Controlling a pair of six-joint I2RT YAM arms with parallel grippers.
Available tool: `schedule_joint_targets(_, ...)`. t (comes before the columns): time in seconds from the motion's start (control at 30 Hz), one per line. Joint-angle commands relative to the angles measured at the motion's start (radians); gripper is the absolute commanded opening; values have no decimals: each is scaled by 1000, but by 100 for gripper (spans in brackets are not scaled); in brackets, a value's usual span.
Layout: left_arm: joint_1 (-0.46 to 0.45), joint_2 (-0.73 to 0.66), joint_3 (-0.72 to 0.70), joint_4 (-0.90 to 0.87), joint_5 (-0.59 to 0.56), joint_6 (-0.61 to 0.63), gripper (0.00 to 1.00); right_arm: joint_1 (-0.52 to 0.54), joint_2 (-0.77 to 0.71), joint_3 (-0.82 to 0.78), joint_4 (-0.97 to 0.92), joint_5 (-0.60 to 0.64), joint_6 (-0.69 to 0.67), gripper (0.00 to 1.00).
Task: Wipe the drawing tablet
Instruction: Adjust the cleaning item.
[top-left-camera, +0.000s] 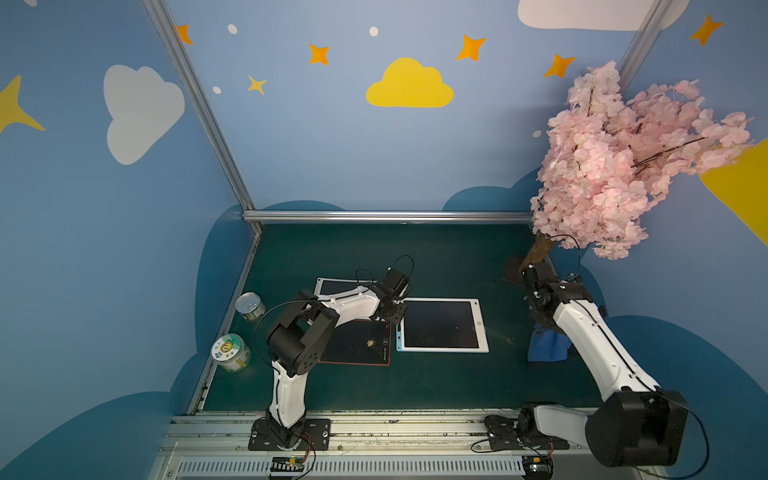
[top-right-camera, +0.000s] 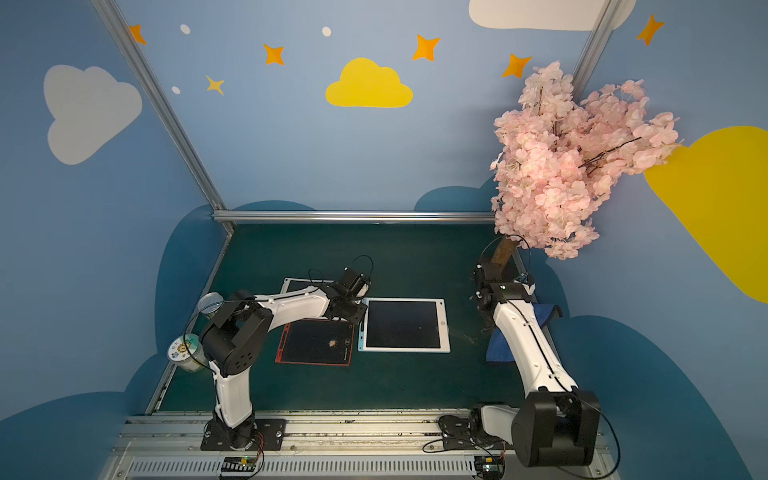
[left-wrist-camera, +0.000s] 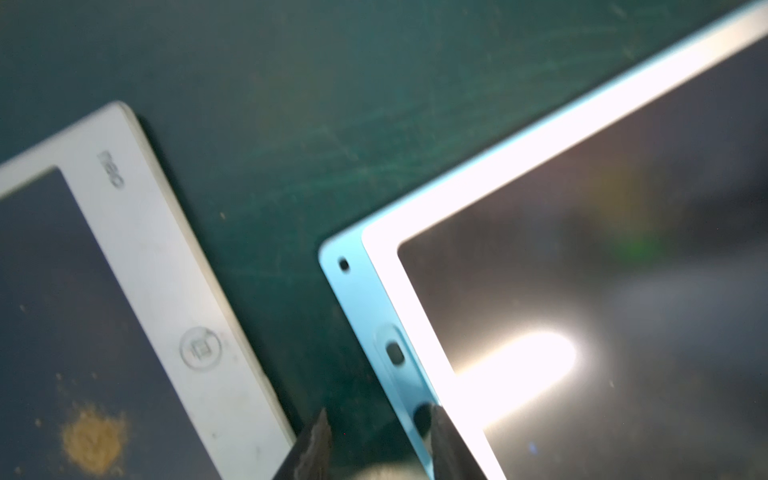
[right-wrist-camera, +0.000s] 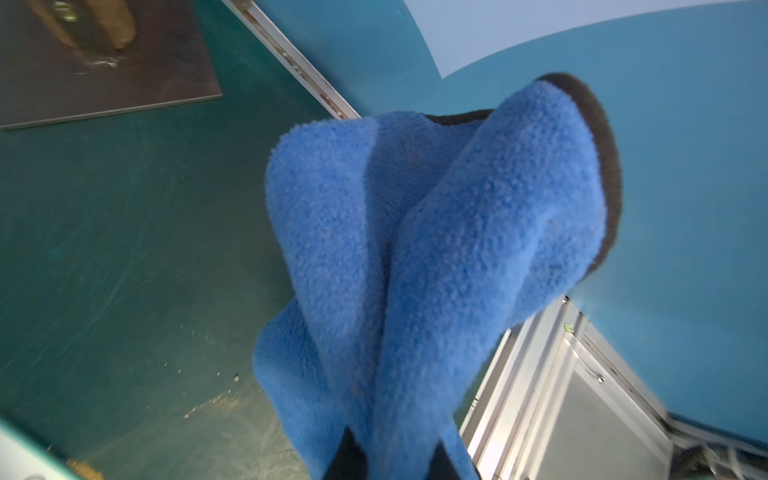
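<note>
Jaws of the right end effector (right-wrist-camera: 392, 440) are closed on a blue cloth (right-wrist-camera: 415, 228), which is bunched and hangs from the grip. In both top views the cloth is seen at the right of the surface (top-left-camera: 415, 257), well apart from the tablets. Whether its lower edge touches the surface cannot be told.

The left end effector (left-wrist-camera: 377, 411) is held with its jaws partly apart at the far left corner of the blue tablet (left-wrist-camera: 582, 249). One finger is over the blue rim and the other over bare surface. Nothing is seen to be gripped, though a pale blur between the jaws at the picture's edge cannot be made out.

Three tablets are laid flat. The blue tablet is at the centre, the red tablet (top-left-camera: 353, 345) is just left of it, and the white tablet (left-wrist-camera: 137, 257) lies farther back and left, partly covered by the left arm (top-left-camera: 353, 303). The blue tablet's screen looks nearly clean. A brown stain (top-left-camera: 370, 343) is seen on the red tablet, and another on the white tablet in the left wrist view. Crumbs (right-wrist-camera: 224, 401) are scattered on the surface near the cloth.

The task is judged to be at an early stage: the cloth is in hand, but it has not been brought to a stained screen, so the wiping is left to be done.
</note>
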Motion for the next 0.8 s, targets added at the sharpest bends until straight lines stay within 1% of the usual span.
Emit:
schedule_joint_targets(0.0,-3,-57,-26,22,-3,4,44,6,45,103,-92,-83,25,0)
schedule_joint_targets(0.1,-4,-115,-71,71,18,0,44,33,39,105,-7,-273,-129,0)
schedule_joint_targets(0.23,-7,-206,-150,179,146,-8,46,77,-90,-5,184,-551,-297,0)
schedule_joint_targets(0.3,-17,-256,-172,203,199,-27,46,89,-167,-49,239,-663,-314,0)
schedule_joint_targets(0.33,-20,-277,-179,209,233,-46,47,98,-194,-62,245,-689,-322,0)
schedule_joint_targets(0.4,-21,-332,-202,234,326,-135,47,118,-245,-62,214,-705,-318,0)
schedule_joint_targets(0.47,-24,-380,-244,319,456,-264,50,143,-281,-27,134,-669,-316,0)
schedule_joint_targets(0.53,-45,-409,-291,431,536,-403,57,166,-319,-2,59,-612,-302,0)
schedule_joint_targets(0.57,-68,-413,-301,471,561,-464,59,177,-346,7,19,-570,-285,0)
schedule_joint_targets(0.6,-94,-414,-297,491,573,-499,59,182,-377,9,-2,-552,-279,0)
schedule_joint_targets(0.67,-145,-404,-281,522,596,-554,59,187,-440,-8,-19,-558,-272,0)
schedule_joint_targets(0.77,-209,-368,-265,628,647,-669,59,190,-533,-45,-31,-580,-243,0)
